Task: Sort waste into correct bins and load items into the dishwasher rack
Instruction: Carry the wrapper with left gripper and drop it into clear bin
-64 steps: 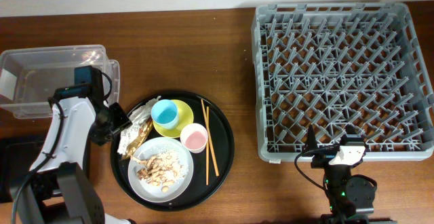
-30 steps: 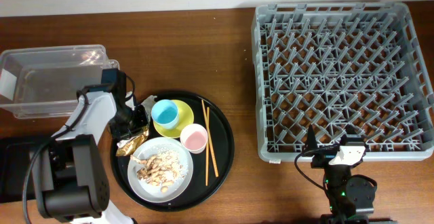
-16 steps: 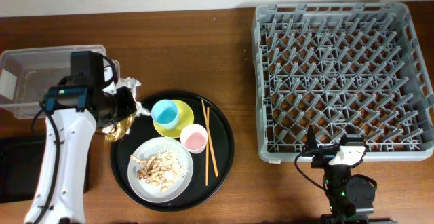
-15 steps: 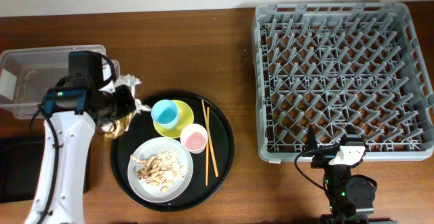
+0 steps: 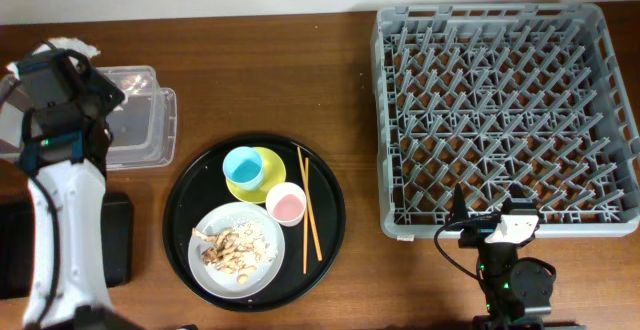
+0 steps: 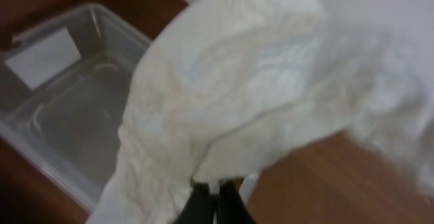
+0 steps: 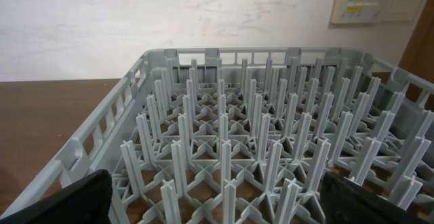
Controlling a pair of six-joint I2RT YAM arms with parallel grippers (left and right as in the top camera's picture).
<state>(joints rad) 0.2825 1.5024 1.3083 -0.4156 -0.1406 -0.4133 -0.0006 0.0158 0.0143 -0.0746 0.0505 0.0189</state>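
Note:
My left gripper is shut on crumpled white paper, held above the far left end of the clear tub. A gold-brown sliver shows beside the fingers; I cannot tell if it is the wrapper. On the round black tray lie a white plate with beige food scraps, a light-blue cup in a yellow bowl, a pink cup and chopsticks. My right gripper is open by the dishwasher rack.
The shallow black tray lies at the left edge, partly under my left arm. The rack fills the right half of the table, with its near rim under my right gripper. A wall stands behind the table.
My left arm lifted the paper off the round tray's left side and carried it up and left over the clear tub. The gold wrapper no longer lies on the tray. The right arm stayed still.

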